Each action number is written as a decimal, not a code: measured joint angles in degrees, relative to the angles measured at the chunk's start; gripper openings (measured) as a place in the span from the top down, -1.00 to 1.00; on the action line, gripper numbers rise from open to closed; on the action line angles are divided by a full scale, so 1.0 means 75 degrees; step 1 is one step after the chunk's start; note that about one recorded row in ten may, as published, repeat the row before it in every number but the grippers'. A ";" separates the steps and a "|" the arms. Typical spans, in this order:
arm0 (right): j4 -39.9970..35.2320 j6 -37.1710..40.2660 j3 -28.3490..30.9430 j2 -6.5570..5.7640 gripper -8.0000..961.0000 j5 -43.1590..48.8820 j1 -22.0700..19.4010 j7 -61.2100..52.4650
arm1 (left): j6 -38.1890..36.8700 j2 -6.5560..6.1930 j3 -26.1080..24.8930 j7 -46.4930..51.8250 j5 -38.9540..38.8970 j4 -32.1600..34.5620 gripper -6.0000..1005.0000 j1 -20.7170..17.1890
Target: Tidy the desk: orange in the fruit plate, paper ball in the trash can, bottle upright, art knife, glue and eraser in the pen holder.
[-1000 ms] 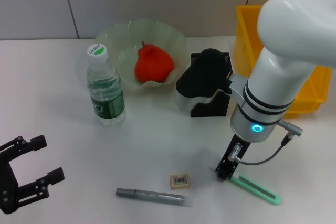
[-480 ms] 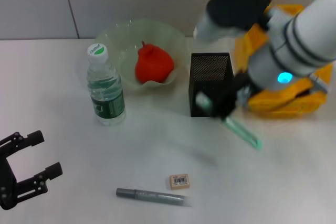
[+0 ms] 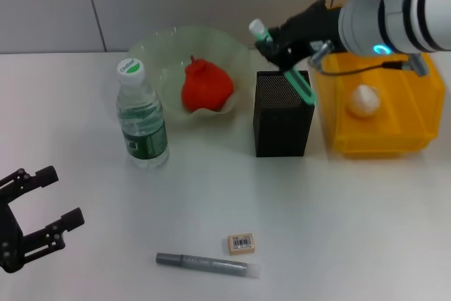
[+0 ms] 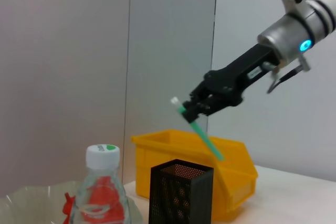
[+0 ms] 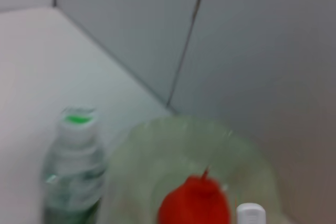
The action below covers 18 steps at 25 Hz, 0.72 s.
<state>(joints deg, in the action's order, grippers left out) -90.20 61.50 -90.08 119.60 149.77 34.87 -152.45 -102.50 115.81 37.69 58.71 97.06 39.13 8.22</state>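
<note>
Green and slim, the art knife (image 3: 299,84) hangs tilted above the black mesh pen holder (image 3: 283,113), its lower end at the holder's open top and its white-capped upper end leaning away toward the fruit plate (image 3: 169,51); the right hand (image 3: 276,47) is pinched on the knife's upper part, just above the holder. Beside the holder, on the side away from the plate, sits the yellow trash bin (image 3: 384,128) with the paper ball (image 3: 363,101) inside it. On the holder's other side the red-orange fruit (image 3: 206,87) lies in the pale green plate, and the bottle (image 3: 141,118) stands upright (green-and-white cap on) a little farther out. Well in front of the holder, on the white counter (image 3: 352,230), lie the small eraser (image 3: 241,243) and, just beyond it, the grey glue stick (image 3: 204,264) on its side. The left hand (image 3: 39,220) hovers near the counter's front edge, far from the holder, fingers spread and holding nothing.
</note>
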 joint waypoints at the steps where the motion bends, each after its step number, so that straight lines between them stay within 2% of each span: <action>1: 0.0227 -0.0383 0.0000 0.0000 0.56 -0.0001 0.0005 0.0032 | 0.0000 0.0000 0.0000 0.0000 0.0000 0.0000 -0.59 0.0000; 7: 0.1383 -0.2125 -0.0247 -0.0022 0.54 -0.0205 0.0095 0.0195 | -0.0013 0.0067 -0.0141 0.0000 -0.0005 -0.0076 -0.59 -0.0022; 13: 0.2314 -0.2654 -0.0472 -0.0021 0.53 -0.0566 0.0378 0.0322 | -0.0077 0.0121 -0.0327 0.0000 -0.0005 -0.0080 -0.59 -0.0051; 18: 0.2633 -0.2795 -0.0592 0.0005 0.52 -0.0622 0.0443 0.0274 | -0.0099 0.0125 -0.0369 0.0001 -0.0004 -0.0084 -0.59 -0.0053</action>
<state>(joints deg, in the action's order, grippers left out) -70.46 40.54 -94.52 119.63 145.10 38.19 -150.39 -103.24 116.75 34.92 58.72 97.03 38.50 7.82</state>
